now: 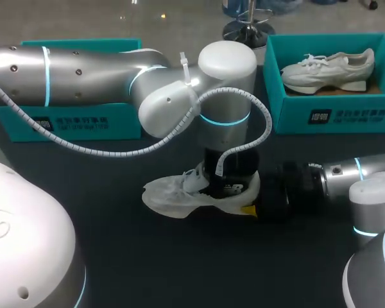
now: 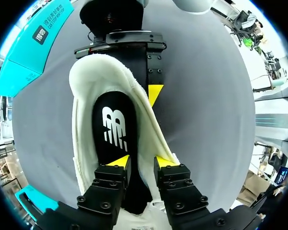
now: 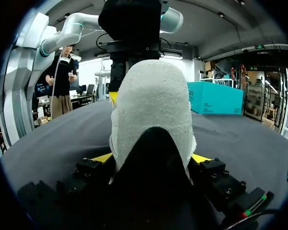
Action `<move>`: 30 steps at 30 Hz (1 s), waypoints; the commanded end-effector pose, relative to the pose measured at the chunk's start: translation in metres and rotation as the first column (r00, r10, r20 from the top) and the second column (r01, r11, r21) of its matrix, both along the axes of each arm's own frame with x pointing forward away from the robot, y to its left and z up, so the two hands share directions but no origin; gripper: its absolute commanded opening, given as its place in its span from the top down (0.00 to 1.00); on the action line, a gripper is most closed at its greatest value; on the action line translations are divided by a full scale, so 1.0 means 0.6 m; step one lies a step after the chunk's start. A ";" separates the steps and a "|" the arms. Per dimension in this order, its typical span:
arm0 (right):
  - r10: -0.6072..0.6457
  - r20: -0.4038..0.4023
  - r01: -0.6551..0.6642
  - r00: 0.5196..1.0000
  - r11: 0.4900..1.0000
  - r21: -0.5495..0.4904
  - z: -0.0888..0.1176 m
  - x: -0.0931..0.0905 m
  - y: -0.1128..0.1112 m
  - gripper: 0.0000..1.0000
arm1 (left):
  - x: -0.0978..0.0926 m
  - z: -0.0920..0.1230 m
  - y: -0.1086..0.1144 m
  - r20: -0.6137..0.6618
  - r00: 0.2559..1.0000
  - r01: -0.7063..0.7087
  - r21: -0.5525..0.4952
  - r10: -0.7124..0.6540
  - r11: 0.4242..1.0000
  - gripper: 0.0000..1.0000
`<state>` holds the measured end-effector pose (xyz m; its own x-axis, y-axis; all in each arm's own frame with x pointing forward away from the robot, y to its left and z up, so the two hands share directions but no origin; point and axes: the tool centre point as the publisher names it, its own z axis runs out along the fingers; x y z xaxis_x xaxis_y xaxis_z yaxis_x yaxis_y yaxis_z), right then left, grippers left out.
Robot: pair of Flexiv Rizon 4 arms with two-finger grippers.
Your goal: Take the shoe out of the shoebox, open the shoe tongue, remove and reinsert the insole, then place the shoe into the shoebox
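Right gripper (image 3: pixel 152 157) jaws clamp the white sneaker (image 3: pixel 153 96) at the heel; left gripper (image 2: pixel 141 162) jaws are part open at its collar beside the insole (image 2: pixel 113 129).

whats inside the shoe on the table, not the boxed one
A black insole with a white logo lies inside the shoe. The left pincer covers the part toward the toe, so that stays hidden.

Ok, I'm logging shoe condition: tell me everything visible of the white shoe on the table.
The white shoe sits sole-down on the dark table, toe toward the robot's left. Its upper looks fuzzy and white; a black insole with a white logo shows inside. The right gripper clamps its heel; the left gripper reaches down to the shoe's opening, jaws part open.
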<state>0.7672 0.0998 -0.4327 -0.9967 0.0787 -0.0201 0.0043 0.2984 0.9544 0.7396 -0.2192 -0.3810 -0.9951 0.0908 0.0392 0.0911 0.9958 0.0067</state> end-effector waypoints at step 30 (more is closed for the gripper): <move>-0.002 -0.001 0.002 1.000 1.000 -0.003 -0.008 0.002 0.004 1.00 | 0.000 -0.019 0.014 0.085 0.996 0.015 -0.054 -0.010 0.998 1.00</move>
